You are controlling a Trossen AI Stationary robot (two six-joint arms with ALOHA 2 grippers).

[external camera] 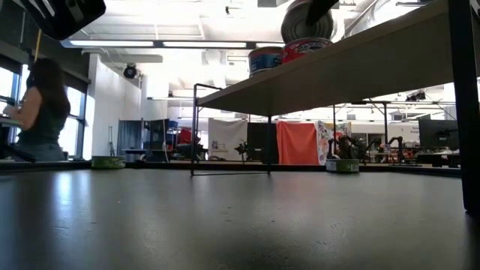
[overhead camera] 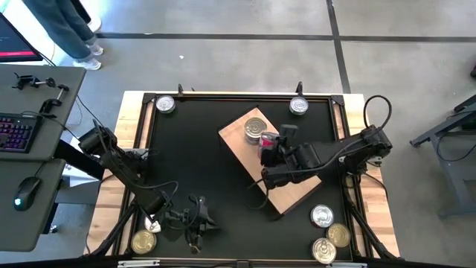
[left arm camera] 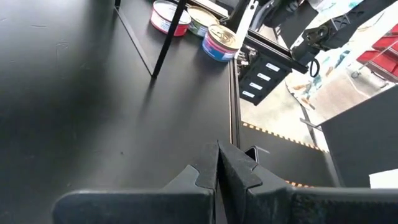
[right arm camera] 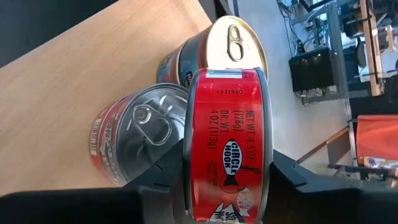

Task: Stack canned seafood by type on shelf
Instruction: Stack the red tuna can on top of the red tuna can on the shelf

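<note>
A: From above, where's the right gripper [overhead camera: 269,151]?
B: Over the shelf [overhead camera: 294,195], the wooden board lying at an angle on the black table [overhead camera: 201,141]. It sits just beside a gold-lidded tin [overhead camera: 255,127] and a red tin [overhead camera: 268,138] at the board's far end. The left gripper [overhead camera: 195,237] waits near the table's near edge, fingers closed on nothing.
A: Other tins?
B: One in each far corner [overhead camera: 165,104] [overhead camera: 299,106], one gold-lidded at the near left [overhead camera: 143,241], three clustered at the near right [overhead camera: 328,235].
A: The low view?
B: The board's underside [external camera: 360,56] slants across, with two tins [external camera: 265,60] on top and a third [external camera: 307,24] raised above them. A seated person [external camera: 39,109] shows at the far left.
A: Left wrist?
B: Its fingers [left arm camera: 233,171] meet, pressed together, above bare table; three tins [left arm camera: 219,42] sit farther off.
A: Right wrist?
B: The fingers [right arm camera: 168,171] clamp a red-labelled tin [right arm camera: 227,140] on its edge. Behind it on the board are a silver-lidded red tin [right arm camera: 140,130], upright, and a gold-lidded one [right arm camera: 233,40].
</note>
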